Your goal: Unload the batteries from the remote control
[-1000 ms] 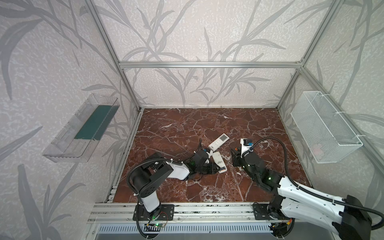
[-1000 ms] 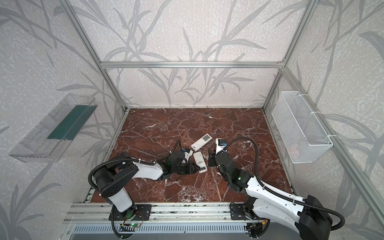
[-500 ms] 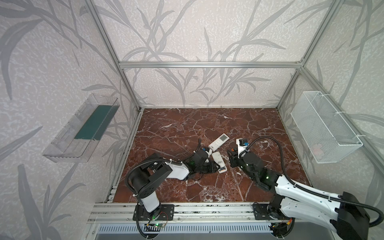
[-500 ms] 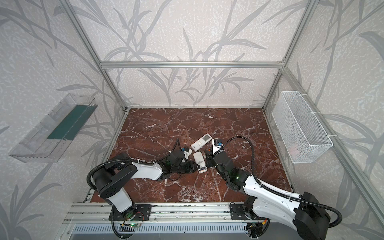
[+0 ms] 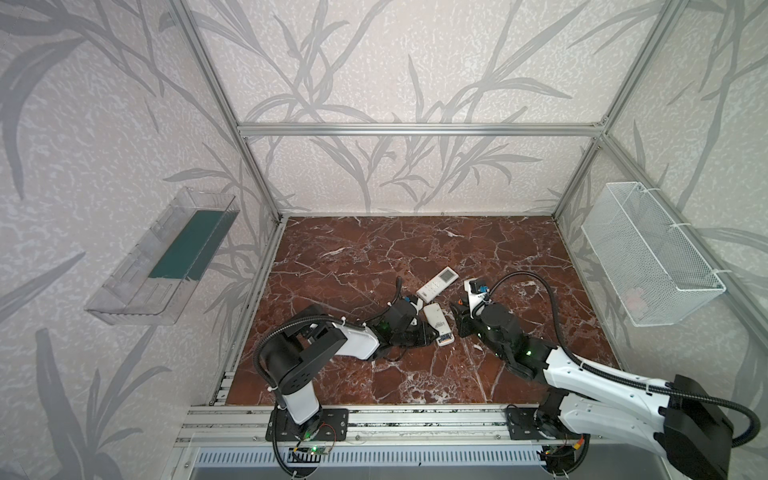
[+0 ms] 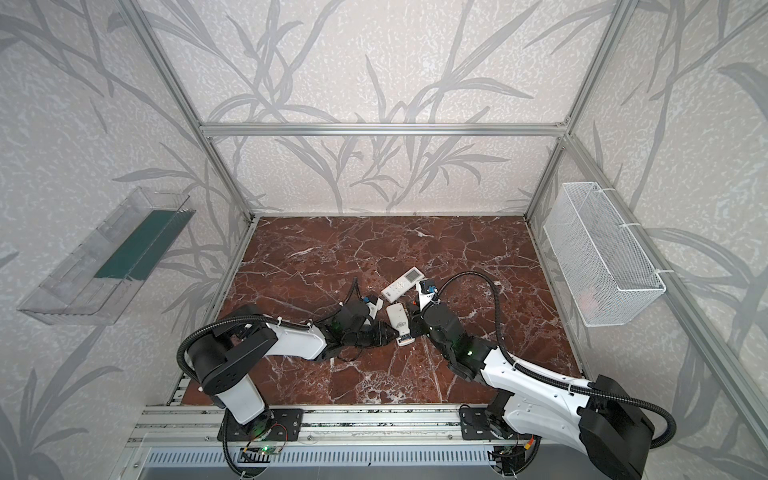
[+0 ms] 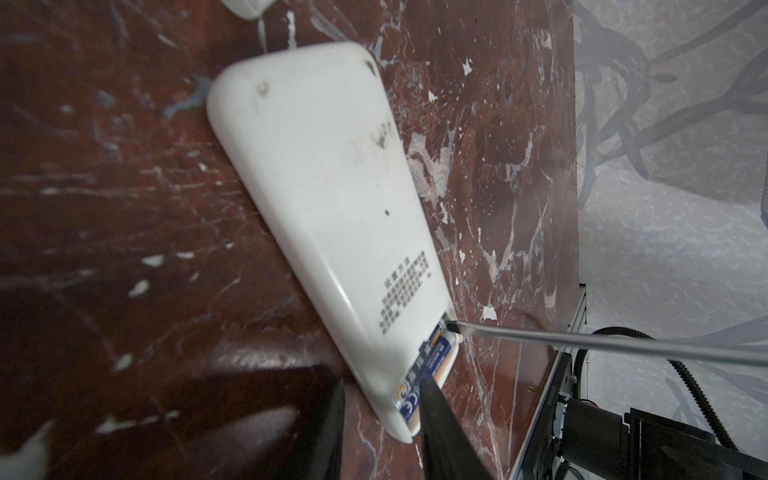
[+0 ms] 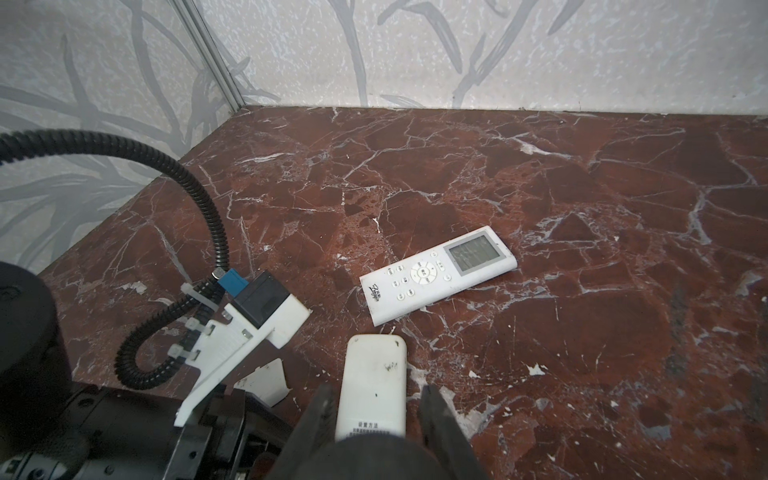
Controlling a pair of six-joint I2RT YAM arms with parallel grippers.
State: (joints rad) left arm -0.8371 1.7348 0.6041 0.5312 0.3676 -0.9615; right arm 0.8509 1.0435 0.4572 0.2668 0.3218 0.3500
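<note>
The prying step is in hand. The back lid is already off the face-down remote (image 5: 436,322), which lies about the middle of the desk (image 5: 374,249), a little nearer the front edge. The batteries (image 7: 432,361) sit in the open bay at its front end — none out yet that I can see. The left gripper's part-open fingers are at the left corner of that same end of the remote. The right gripper (image 8: 377,388) comes in from the other side. Its fingers look closed on a dark handle, which I take for the screwdriver (image 7: 561,337), whose flat tip rests at the bay's inner edge, touching the end of a battery. The batteries lie crosswise in the remote, blue-and-orange label up, their long axis running roughly left to right on the desk. Next, I'd judge, the tip must slip under the battery's end and lever it up — gently, with the left gripper steady so the remote doesn't skid. A second remote (image 8: 438,274), buttons up, lies just beyond toward the back edge, apart from the work.
</note>
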